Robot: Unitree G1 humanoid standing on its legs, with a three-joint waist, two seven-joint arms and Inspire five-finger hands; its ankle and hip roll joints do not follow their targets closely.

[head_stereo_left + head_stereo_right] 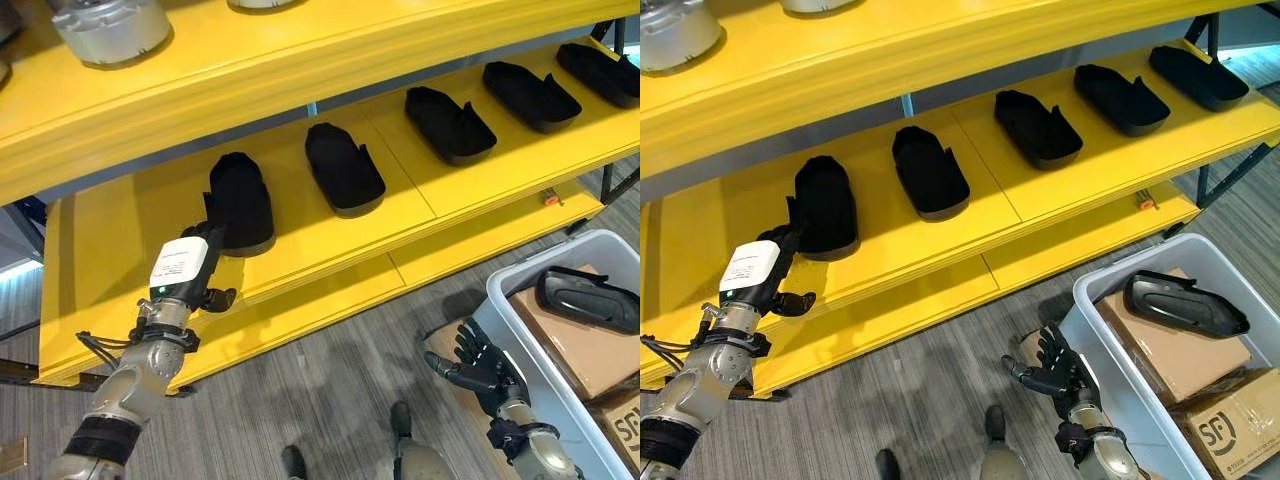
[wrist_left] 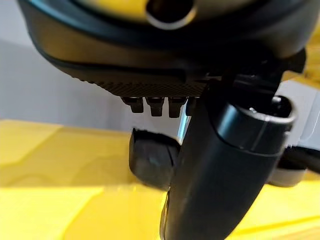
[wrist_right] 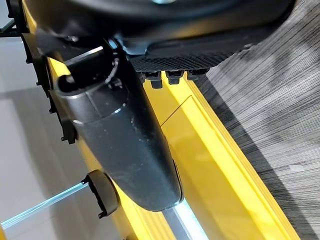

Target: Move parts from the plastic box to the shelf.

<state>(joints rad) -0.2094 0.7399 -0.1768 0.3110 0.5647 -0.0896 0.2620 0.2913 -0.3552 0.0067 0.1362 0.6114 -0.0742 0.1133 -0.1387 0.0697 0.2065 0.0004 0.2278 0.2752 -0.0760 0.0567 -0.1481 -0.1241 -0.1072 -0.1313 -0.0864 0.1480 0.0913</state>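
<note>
— Yellow is the shelf (image 1: 330, 255) in front of you. Which writing can you read?

— Very little. The left hand (image 1: 185, 268) has a white label on its back, with print too small to read. The cardboard box (image 1: 1230, 430) in the grey plastic box (image 1: 1110, 350) has dark letters on its side.

— How does the left hand stand?

— It is stretched to the shelf board, and its fingers reach the near end of the leftmost black part (image 1: 241, 202). They are spread open, not closed on it. The other black parts lie in a row on the same board, further to the hand's right.

— And the right hand (image 1: 482, 367)?

— It hangs low, over the grey floor (image 1: 330, 400), just beside the outer wall of the plastic box. Its fingers are spread and relaxed, holding nothing. One black part (image 1: 588, 298) lies inside the box on another cardboard box (image 1: 575, 345), past that hand.
</note>
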